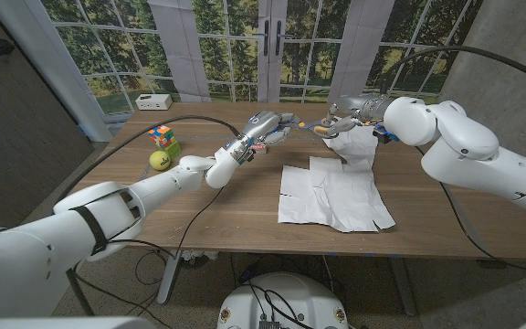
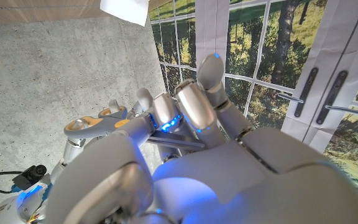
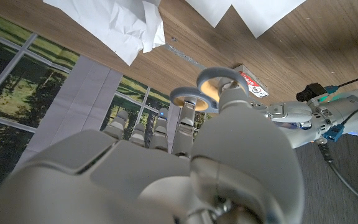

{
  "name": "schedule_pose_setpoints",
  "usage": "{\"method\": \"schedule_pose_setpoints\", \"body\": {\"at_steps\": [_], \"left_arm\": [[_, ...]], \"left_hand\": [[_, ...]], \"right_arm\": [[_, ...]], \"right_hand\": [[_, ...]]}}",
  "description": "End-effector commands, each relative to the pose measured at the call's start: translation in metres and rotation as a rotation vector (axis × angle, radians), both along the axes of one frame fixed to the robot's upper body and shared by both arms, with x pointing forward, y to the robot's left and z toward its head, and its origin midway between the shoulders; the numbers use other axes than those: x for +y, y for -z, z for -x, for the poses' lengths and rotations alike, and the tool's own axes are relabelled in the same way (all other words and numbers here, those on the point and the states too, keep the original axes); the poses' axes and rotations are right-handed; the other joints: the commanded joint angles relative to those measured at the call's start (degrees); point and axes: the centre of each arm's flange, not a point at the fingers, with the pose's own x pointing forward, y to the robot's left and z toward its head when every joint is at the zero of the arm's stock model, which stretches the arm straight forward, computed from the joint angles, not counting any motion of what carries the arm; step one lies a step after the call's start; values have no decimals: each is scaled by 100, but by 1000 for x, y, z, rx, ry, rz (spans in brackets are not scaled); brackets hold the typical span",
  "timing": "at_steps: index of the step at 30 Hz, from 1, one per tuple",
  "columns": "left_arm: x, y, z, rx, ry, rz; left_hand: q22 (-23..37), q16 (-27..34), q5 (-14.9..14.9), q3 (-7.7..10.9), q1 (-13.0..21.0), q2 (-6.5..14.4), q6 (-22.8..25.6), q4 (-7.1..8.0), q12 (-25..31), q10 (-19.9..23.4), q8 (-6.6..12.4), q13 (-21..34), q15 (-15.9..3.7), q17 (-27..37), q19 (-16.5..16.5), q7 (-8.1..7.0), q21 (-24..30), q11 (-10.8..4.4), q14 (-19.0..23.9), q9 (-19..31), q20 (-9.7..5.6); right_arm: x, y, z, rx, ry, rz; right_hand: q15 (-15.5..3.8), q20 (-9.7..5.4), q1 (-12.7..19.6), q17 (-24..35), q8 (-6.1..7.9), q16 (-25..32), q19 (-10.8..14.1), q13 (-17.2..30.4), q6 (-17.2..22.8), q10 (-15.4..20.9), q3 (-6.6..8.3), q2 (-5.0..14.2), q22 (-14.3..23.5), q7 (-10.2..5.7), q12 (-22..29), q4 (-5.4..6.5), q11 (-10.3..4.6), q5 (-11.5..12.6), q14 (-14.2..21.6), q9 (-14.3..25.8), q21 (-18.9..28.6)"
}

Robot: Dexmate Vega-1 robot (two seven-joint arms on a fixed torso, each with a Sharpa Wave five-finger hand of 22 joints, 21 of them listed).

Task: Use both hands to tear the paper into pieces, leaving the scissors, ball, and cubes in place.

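On the wooden table [image 1: 199,215] the biggest thing is the white paper [image 1: 331,194], lying mostly flat right of centre, with creases and a jagged torn-looking near edge. One strip of it runs back toward the far side and ends in a crumpled bit just beside the right hand.

Both arms reach in over the far half of the table and nearly meet in the middle. The right hand [image 1: 354,113] is up above the crumpled end of the paper, and from its wrist cam you can see the scissors [image 3: 205,90], grey rings with tan lining, sitting against its fingers. So it seems to have the scissors, not the paper, though I can't quite make out the grip itself.

The left hand [image 1: 261,131] hangs over bare wood with its fingers pointing at the right hand. They look partly curled, but I can't tell whether it's gripping anything.

Over on the left side, well apart from the paper, there's a yellow-green ball [image 1: 160,160], and touching it just behind, a colourful puzzle cube [image 1: 163,136].
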Motion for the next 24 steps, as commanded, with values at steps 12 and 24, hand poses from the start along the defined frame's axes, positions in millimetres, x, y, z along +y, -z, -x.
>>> {"method": "schedule_pose_setpoints", "body": {"at_steps": [12,24], "left_arm": [[-1,1,6,-8,7,5],[-4,0,4,-10,13,6]], "left_hand": [[24,19,-10,15,-7,-34,4,-25,37,-8,55,19,-6,18,-38,-17,12,-11,-1,7,-498],[34,14,-1,23,-8,-34,-23,-20,36,-34,62,19,-6,18,-62,-18,5,-10,-10,11,-497]], "right_arm": [[6,4,4,-38,10,52],[7,5,2,-30,16,72]], "right_hand": [[183,-29,182,7,121,78,268,14,223,296,-78,53,11,59,102,-80,-68,219,260,63,47],[55,-13,205,7,150,56,277,12,317,383,-133,59,12,66,118,-68,-99,294,275,79,26]]}}
